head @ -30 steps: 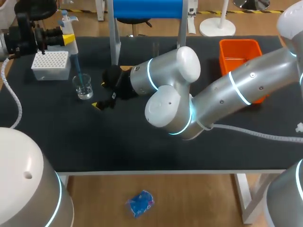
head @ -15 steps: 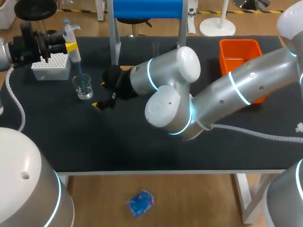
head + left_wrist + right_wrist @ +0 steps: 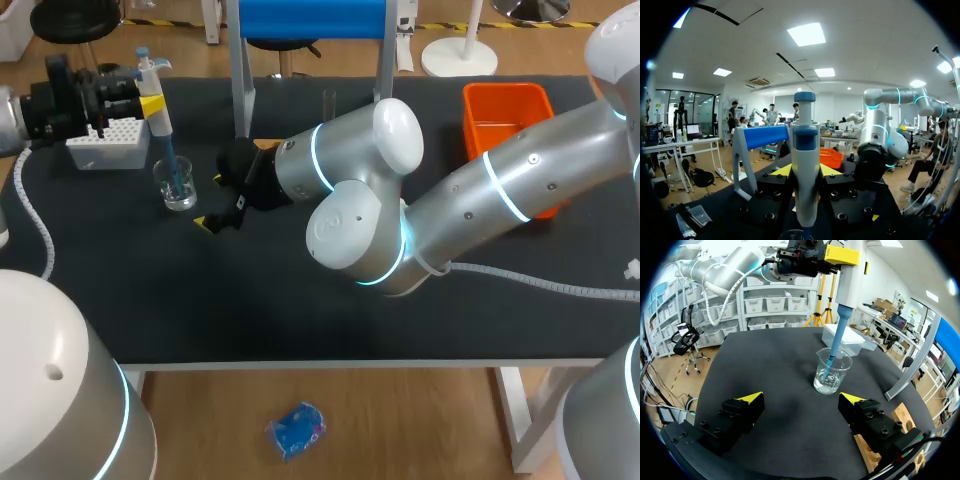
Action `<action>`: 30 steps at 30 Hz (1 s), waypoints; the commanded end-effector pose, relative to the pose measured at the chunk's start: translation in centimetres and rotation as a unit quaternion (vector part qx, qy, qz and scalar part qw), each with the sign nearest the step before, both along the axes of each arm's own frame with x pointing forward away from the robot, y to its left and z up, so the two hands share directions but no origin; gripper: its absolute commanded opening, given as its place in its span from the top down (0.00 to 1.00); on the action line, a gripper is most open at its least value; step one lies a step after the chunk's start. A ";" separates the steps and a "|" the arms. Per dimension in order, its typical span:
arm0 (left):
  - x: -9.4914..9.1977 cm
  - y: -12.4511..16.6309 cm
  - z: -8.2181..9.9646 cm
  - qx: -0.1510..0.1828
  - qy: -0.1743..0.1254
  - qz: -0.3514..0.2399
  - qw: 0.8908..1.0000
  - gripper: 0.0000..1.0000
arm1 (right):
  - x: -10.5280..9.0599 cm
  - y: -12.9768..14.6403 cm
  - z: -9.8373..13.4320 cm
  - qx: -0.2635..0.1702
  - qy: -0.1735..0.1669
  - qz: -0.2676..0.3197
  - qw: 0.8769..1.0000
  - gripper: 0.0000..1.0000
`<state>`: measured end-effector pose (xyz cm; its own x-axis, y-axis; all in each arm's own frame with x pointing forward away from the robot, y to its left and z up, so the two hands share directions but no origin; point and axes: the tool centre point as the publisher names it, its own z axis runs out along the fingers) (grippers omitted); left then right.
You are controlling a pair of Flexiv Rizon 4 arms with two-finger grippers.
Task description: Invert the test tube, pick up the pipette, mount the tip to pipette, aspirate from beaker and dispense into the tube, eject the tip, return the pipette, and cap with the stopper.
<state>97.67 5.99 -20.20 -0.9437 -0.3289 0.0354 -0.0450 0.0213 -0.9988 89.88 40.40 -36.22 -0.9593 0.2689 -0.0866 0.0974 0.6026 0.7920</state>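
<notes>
— Where is the pipette (image 3: 153, 100)?

— In the head view it stands nearly upright at about ten o'clock on the table (image 3: 300, 310), held by the left gripper (image 3: 128, 88). Its blue lower end points down into the beaker (image 3: 177, 184).

— Is the gripper really clamped on it?

— The left wrist view settles that. The white pipette body (image 3: 805, 170) sits between the two fingers of the left gripper (image 3: 805, 175), with a yellow tip pressed against each side. That view shows only the beaker's rim, under the gripper.

— And how deep does the tip go?

— The right wrist view shows it. The blue shaft of the pipette (image 3: 840, 325) passes the rim and ends in the clear liquid low in the beaker (image 3: 832, 371). The white tip box (image 3: 842, 337) is just behind the beaker.

— What about the right gripper?

— In the head view the right gripper (image 3: 210, 200) is at about four o'clock from the beaker, near it but apart. In its own view the right gripper (image 3: 801, 400) has its fingers wide apart with only bare table between them. The beaker is ahead, toward one o'clock.

— Anything else?

— The tip box (image 3: 108, 140) is at eleven o'clock from the beaker, and an orange bin (image 3: 505, 105) is at two o'clock on the table.
</notes>
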 end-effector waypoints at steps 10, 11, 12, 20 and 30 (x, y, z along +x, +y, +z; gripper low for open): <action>0.3 0.0 -0.8 -0.007 -0.008 0.001 1.000 1.00 | 0.1 0.0 -0.4 0.006 -0.002 0.001 1.000 0.00; 0.3 0.1 -0.9 -0.007 -0.008 0.001 1.000 1.00 | 0.1 0.0 -0.4 0.006 -0.002 0.001 1.000 0.00; 0.3 0.1 -1.0 -0.006 -0.009 0.001 1.000 1.00 | 0.1 0.0 -0.4 0.006 -0.002 0.001 1.000 0.00; 0.5 0.3 -1.4 0.001 -0.014 0.002 1.000 1.00 | 0.1 0.0 -0.4 0.006 -0.002 0.001 1.000 0.00; 0.7 0.6 -1.6 0.004 -0.019 0.004 1.000 1.00 | 0.1 0.0 -0.4 0.006 -0.002 0.001 1.000 0.00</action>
